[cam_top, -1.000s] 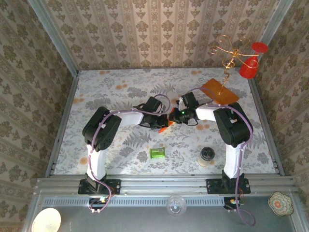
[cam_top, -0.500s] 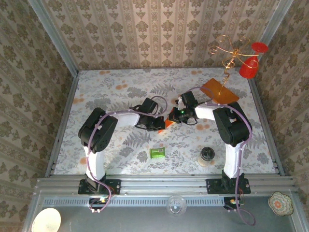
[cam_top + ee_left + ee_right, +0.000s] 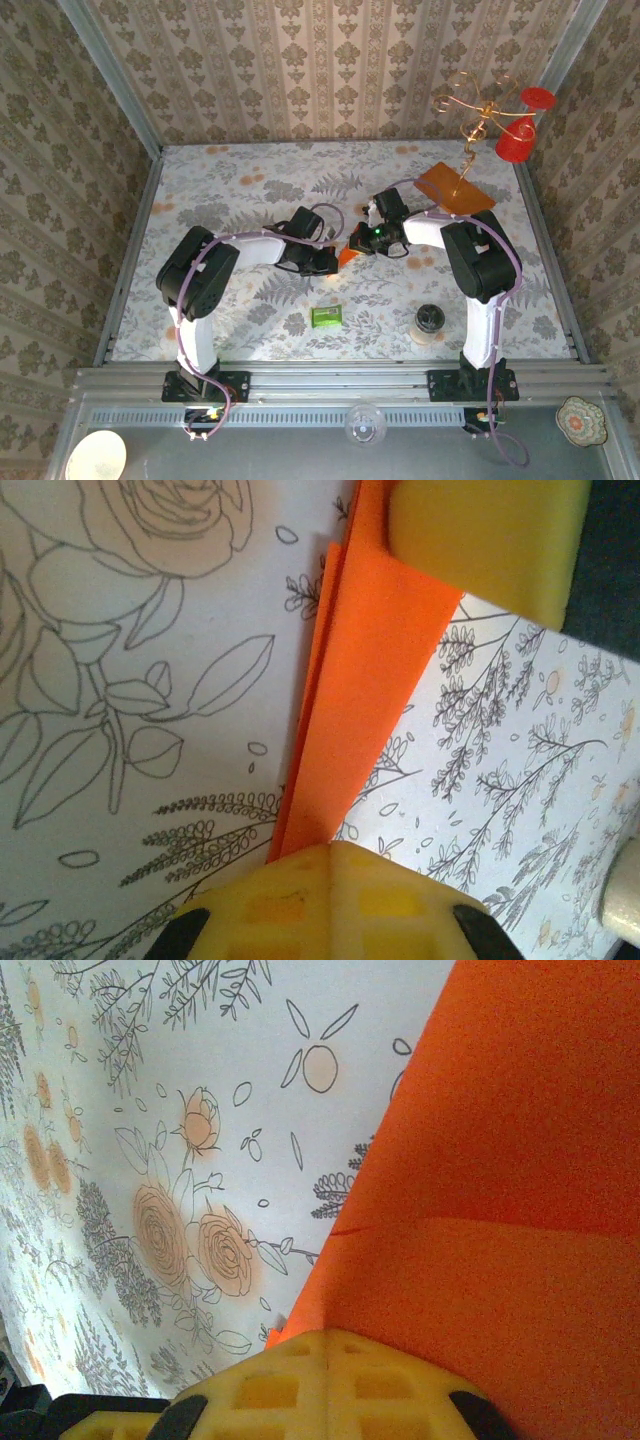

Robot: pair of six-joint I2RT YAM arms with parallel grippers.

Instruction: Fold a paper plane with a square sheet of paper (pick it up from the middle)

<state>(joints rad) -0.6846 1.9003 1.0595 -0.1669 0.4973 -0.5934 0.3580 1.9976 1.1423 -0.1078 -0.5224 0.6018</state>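
The square sheet of paper (image 3: 346,257), bright orange, is folded into narrow stacked layers and held just above the flowered table (image 3: 230,180) at its middle. My left gripper (image 3: 332,262) is shut on one end of it, and the yellow pads (image 3: 300,900) close over the strip (image 3: 360,680) in the left wrist view. My right gripper (image 3: 357,242) is shut on the other end; its yellow pad (image 3: 485,540) covers the strip's far end. In the right wrist view the orange paper (image 3: 500,1190) spreads up and right from my right gripper (image 3: 325,1335). Whether it has a plane's shape I cannot tell.
A small green packet (image 3: 325,316) lies near the front centre. A jar with a dark lid (image 3: 428,322) stands front right. At the back right, a gold wire stand rests on a brownish-orange board (image 3: 455,188), next to a red cup (image 3: 518,140). Patterned walls enclose three sides.
My left arm has swung its elbow leftward and its wrist has come nearer, still gripping the paper. The paper has shifted slightly. The right arm has barely moved.
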